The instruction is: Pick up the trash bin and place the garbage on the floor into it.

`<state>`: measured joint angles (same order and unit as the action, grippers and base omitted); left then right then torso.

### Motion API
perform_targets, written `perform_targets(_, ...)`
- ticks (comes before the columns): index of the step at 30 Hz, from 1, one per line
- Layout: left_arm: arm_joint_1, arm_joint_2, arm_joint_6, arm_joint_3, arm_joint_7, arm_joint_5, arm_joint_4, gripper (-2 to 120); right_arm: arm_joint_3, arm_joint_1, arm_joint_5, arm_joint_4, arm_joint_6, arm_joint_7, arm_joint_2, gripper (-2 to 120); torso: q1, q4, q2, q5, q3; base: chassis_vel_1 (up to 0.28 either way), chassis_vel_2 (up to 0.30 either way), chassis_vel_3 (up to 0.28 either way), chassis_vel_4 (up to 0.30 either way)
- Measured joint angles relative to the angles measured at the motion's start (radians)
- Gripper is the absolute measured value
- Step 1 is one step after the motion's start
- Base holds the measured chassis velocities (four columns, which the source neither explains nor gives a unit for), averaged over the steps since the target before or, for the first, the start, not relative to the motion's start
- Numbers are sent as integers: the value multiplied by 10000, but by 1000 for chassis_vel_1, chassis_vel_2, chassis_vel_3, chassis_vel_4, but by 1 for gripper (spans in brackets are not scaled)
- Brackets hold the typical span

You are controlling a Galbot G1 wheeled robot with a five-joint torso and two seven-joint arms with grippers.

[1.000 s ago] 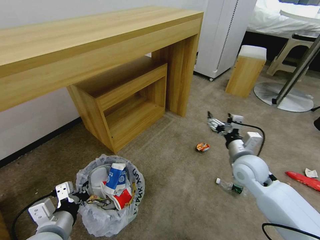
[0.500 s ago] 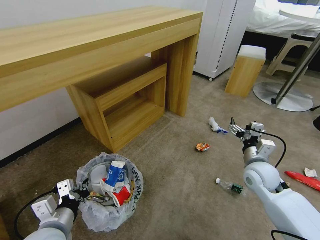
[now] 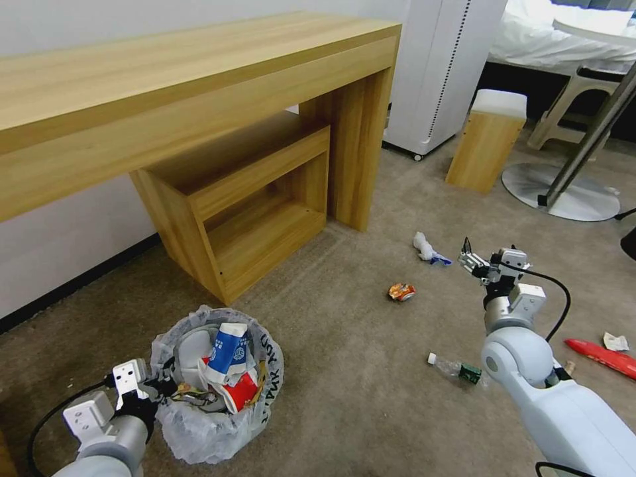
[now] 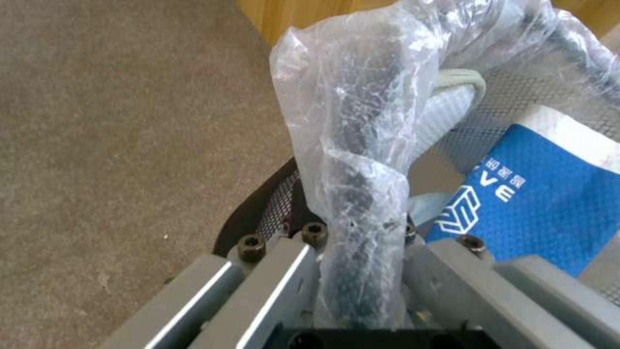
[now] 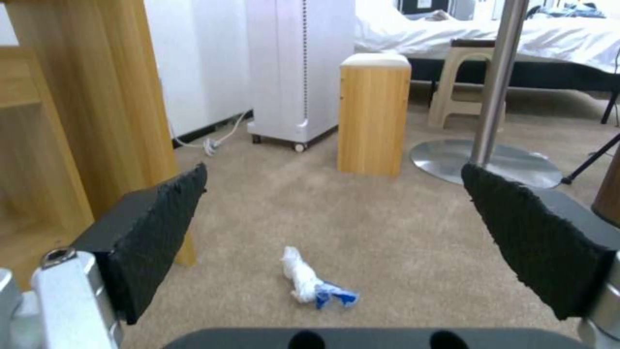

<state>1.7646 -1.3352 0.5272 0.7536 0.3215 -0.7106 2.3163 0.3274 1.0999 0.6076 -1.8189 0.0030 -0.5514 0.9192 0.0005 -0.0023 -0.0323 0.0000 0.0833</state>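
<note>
On short-pile carpet | left end effector pinching crinkly-lined trash bin rim | right end effector spread

Left gripper clamped on trash bin rim, clear bag liner bunched between its grey fingers. Black mesh wall visible. Blue-white paper cup inside bin. Beige carpet floor beside it.
</note>
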Motion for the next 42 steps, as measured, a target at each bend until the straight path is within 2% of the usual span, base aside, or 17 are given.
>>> perform_targets(16, 146, -161, -103, 12, -65, 190, 21, 1, -65, -36, 48, 118, 429, 141, 34, 100, 0, 0, 0, 0, 0, -21, -23, -16, -16)
perform_targets(42, 321, -68, -137, 55, -85, 194, 170, 1, -145, -231, 207, 78, 437, 181, 28, 100, 0, 0, 0, -1, 0, -52, -52, -48, -50)
